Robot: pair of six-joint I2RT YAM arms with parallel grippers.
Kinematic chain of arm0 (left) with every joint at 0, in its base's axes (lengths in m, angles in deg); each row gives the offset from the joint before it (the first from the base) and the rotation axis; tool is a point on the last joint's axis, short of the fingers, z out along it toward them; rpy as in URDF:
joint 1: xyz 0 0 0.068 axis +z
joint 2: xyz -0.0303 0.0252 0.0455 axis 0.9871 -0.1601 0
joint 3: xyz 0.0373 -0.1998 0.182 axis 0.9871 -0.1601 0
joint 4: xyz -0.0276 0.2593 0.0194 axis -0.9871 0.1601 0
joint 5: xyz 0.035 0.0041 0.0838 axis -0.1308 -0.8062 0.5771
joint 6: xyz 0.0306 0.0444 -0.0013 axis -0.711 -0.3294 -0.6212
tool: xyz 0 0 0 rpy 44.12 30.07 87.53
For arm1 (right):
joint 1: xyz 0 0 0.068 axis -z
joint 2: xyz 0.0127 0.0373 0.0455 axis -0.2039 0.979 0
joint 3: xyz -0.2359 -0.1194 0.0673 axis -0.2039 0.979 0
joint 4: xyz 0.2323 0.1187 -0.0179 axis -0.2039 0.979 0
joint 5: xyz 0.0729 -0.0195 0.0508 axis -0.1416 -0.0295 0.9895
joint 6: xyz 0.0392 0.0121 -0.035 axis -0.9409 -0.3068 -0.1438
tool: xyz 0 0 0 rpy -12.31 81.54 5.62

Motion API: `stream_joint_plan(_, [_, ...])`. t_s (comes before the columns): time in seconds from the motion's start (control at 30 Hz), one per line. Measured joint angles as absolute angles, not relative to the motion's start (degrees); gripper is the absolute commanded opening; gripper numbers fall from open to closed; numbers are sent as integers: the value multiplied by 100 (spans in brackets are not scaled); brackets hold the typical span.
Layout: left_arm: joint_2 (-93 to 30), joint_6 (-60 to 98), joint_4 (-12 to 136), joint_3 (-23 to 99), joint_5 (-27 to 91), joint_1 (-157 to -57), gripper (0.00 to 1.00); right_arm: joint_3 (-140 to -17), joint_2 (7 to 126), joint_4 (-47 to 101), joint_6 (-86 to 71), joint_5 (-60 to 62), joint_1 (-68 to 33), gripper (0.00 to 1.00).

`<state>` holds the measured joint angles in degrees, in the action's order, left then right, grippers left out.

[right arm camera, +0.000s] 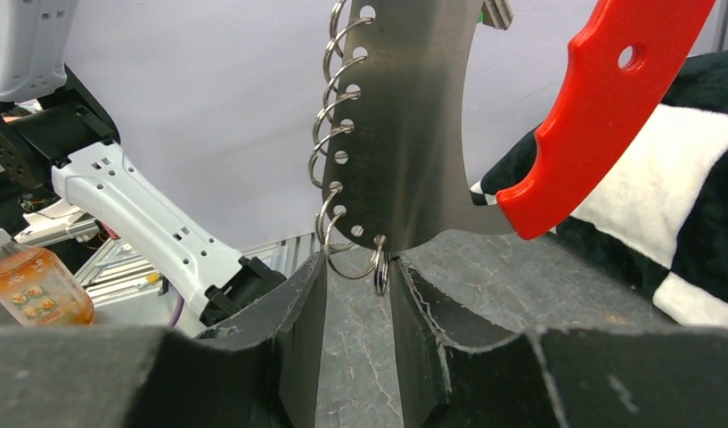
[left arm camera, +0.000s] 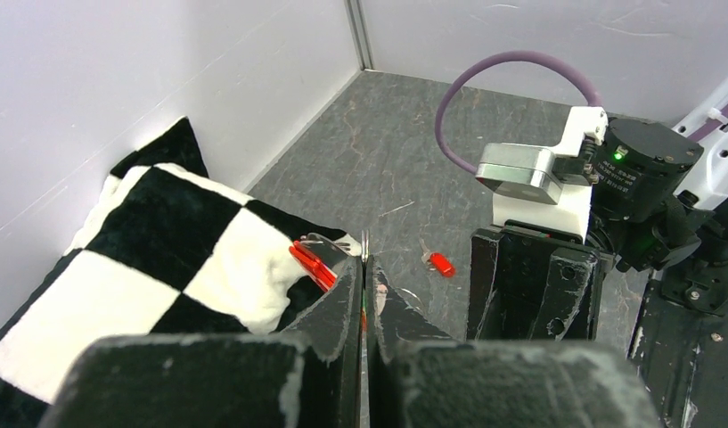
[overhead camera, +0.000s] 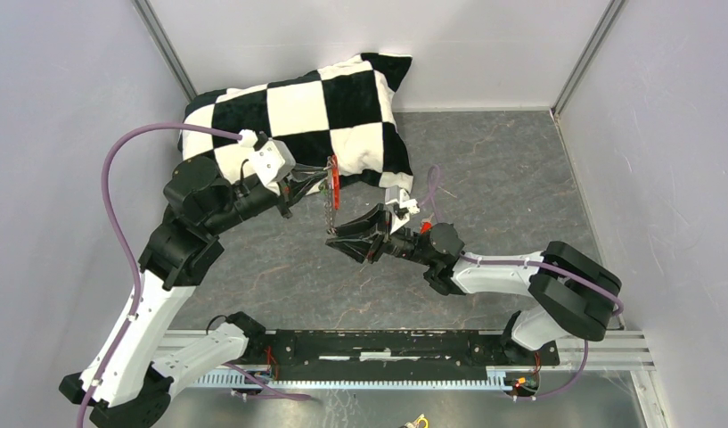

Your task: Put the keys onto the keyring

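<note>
Aloft, left pincer clamps the keyring, its chain dangling into right pincer.

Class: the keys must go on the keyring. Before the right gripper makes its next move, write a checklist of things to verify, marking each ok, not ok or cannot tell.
1. Left gripper shut on the keyring: ok.
2. The keyring hangs off the table: ok.
3. Bottom ring sits between the right gripper fingers: ok.
4. The right gripper carries a key: not ok; its jaws are open and empty.
5. Red key located: ok, lying on the table.
6. Green key located: cannot tell.
</note>
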<state>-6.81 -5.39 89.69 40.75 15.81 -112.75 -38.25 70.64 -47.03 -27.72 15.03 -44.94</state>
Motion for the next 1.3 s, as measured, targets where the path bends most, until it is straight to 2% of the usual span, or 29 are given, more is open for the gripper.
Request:
stream_joint_plan(0.1, [-673, -536, 8964, 4075, 1526, -11275, 2, -3825, 7070, -4725, -2776, 1522, -4494, 31])
stream_joint_plan(0.37, [-662, -410, 8914, 4075, 1456, -11275, 2, -3820, 7040, -4745, -2658, 1439, -4494, 1])
stream_joint_plan(0.67, [-535, -403, 8903, 4053, 1526, -11275, 3, -3324, 6113, -4205, -2387, 1218, -4453, 1])
stream_joint_plan(0.73, [-430, -407, 8910, 3959, 1594, -11275, 18, -3320, 5680, -3560, -2195, 1190, -4435, 1])
stream_joint_plan(0.8, [-308, -412, 8934, 3824, 1651, -11275, 26, -3527, 5295, -2520, -1884, 1201, -4431, 1])
stream_joint_plan(0.93, [-109, -407, 9142, 3562, 1594, -11275, 41, -5018, 5162, 523, -947, 1118, -4431, 1])
stream_joint_plan(1.07, [149, -397, 9483, 3308, 1264, -11275, 50, -6360, 5164, 3034, -88, 784, -4431, 1])
stream_joint_plan(1.17, [324, -410, 9900, 3288, 748, -11275, 51, -7000, 5184, 4599, 380, 539, -4433, 1])
stream_joint_plan(1.3, [503, -407, 10234, 3291, 189, -11275, 51, -7398, 5236, 5663, 800, 534, -4435, 1])
